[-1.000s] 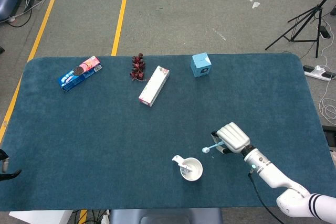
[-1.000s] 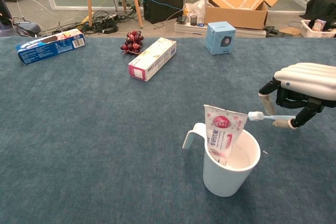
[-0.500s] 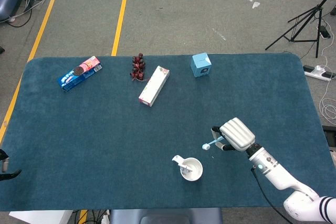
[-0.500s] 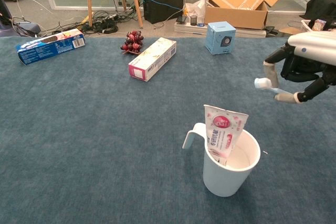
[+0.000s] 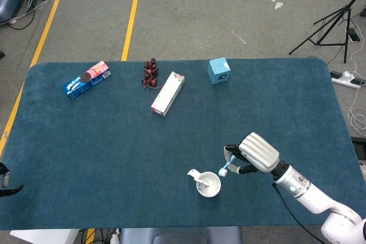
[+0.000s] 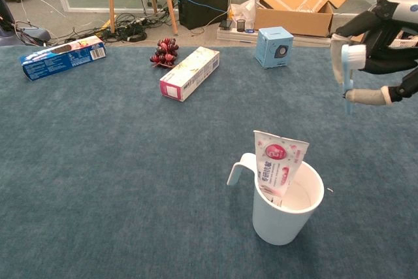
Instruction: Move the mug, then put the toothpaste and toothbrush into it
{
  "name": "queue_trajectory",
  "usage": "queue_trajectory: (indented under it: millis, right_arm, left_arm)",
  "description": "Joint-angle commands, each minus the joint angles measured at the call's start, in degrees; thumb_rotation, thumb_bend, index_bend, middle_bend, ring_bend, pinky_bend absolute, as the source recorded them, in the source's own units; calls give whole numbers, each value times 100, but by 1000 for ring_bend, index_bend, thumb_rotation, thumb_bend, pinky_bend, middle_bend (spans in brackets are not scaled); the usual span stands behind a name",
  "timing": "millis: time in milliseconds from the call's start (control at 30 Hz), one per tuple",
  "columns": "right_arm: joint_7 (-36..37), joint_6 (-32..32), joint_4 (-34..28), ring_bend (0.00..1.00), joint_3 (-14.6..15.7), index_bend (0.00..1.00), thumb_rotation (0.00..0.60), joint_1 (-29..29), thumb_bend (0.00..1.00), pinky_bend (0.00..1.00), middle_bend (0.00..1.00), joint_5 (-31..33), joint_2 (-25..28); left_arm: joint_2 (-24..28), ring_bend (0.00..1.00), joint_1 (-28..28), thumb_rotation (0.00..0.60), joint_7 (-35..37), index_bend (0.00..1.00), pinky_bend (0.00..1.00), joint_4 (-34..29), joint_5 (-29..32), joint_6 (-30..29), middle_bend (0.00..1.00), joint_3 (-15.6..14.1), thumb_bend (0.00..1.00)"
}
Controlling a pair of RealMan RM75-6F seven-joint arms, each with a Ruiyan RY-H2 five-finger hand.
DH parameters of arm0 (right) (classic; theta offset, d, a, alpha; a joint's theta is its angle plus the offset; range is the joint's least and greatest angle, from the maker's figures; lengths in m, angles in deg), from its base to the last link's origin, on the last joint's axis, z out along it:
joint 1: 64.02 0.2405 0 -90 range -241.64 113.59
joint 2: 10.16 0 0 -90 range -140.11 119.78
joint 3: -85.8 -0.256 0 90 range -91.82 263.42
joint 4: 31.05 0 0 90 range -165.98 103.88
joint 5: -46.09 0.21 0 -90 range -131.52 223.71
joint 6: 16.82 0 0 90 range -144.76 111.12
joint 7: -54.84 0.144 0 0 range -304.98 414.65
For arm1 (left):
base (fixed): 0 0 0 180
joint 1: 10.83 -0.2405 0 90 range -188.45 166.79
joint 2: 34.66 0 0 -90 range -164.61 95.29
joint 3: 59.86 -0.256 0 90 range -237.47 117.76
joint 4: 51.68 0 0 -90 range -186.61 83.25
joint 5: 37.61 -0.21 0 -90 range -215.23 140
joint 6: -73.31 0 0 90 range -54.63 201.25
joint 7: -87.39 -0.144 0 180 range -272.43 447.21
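Where the head view blurs it, chest view shows right hand (image 6: 385,37) fingers (image 6: 367,96) pinching toothbrush (image 6: 346,73) upright, toothpaste (image 6: 277,166) in mug (image 6: 287,213).

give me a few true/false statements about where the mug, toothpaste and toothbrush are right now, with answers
1. The toothpaste stands inside the mug. True.
2. The toothbrush is already in the mug. False: the right robot hand holds it in the air, above and to the right of the mug.
3. The mug lies tipped on its side. False: it stands upright on the table, handle to the left in the chest view.
4. The toothbrush is held roughly upright, brush head on top. True.
5. The blue box touches the mug. False: it sits far back near the table's far edge.
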Motion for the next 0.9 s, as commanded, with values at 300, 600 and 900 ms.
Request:
queue_trajectory:
  millis: [300, 600, 900]
  right_arm:
    - [1550, 475, 286, 1000, 189, 636, 600, 297, 212, 1000, 1000, -654, -111]
    - [2620, 772, 755, 1000, 339, 637, 600, 458, 212, 1000, 1000, -863, -386]
    - [3463, 891, 1319, 1000, 530, 638, 600, 633, 212, 1000, 1000, -976, -697]
  left_arm:
    - [18, 426, -5, 600, 42, 883, 556, -7, -10, 9, 478, 0, 0]
    - [31, 426, -16, 600, 67, 883, 556, -12, -16, -6, 478, 4, 0]
    - [36, 426, -19, 600, 78, 883, 555, -18, -12, -10, 478, 9, 0]
